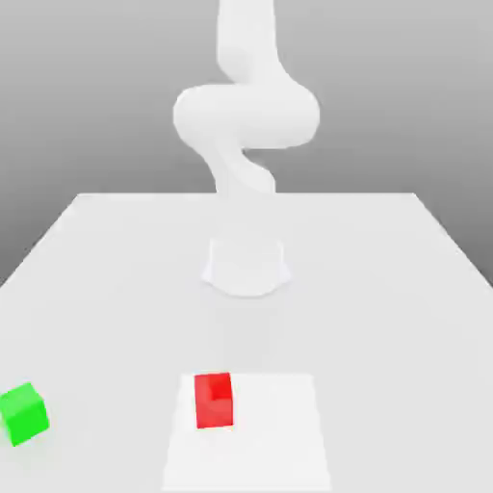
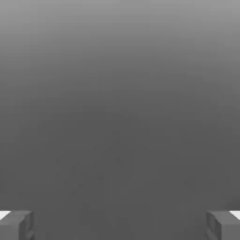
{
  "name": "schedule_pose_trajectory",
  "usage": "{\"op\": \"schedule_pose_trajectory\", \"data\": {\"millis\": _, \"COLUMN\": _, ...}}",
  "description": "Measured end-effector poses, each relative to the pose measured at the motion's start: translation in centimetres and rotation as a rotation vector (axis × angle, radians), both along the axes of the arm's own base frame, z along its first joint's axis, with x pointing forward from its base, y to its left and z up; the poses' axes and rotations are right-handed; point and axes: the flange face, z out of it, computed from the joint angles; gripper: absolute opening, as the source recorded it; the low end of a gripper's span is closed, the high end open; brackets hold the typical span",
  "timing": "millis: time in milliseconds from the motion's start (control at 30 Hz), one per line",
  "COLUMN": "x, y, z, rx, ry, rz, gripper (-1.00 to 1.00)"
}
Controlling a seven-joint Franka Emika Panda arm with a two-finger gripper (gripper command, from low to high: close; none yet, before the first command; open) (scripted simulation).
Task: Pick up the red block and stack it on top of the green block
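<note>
The red block point(image 1: 214, 400) rests on the white table point(image 1: 385, 289) near its front edge, about mid-width. The green block point(image 1: 23, 413) sits on the table far toward the exterior view's left, well apart from the red one. In the hand view my gripper point(image 2: 120, 226) is open: two grey fingertips point(image 2: 17, 225) stand wide apart with nothing between them, against a plain grey background. Neither block appears in the hand view.
The white arm rises from its round base point(image 1: 246, 267) at the table's middle and bends upward out of the picture. A paler rectangular patch point(image 1: 279, 433) covers the table's front around the red block.
</note>
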Motion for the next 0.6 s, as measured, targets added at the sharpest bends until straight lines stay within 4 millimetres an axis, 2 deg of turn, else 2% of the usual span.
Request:
{"op": "schedule_pose_trajectory", "data": {"millis": 133, "x": 4.4, "y": -1.1, "z": -9.9, "rx": -0.014, "ry": 0.154, "rz": 0.022, "gripper": 0.00}}
{"op": "schedule_pose_trajectory", "data": {"millis": 200, "x": 5.7, "y": -1.5, "z": -14.9, "rx": -0.020, "ry": 0.229, "rz": 0.034, "gripper": 0.00}}
{"op": "schedule_pose_trajectory", "data": {"millis": 300, "x": 6.5, "y": -2.2, "z": -22.2, "rx": -0.028, "ry": 0.338, "rz": 0.052, "gripper": 0.00}}
{"op": "schedule_pose_trajectory", "data": {"millis": 433, "x": 5.6, "y": -2.9, "z": -31.6, "rx": -0.037, "ry": 0.482, "rz": 0.076, "gripper": 0.00}}
{"op": "schedule_pose_trajectory", "data": {"millis": 600, "x": 1.8, "y": -3.8, "z": -42.2, "rx": -0.044, "ry": 0.662, "rz": 0.105, "gripper": 0.00}}
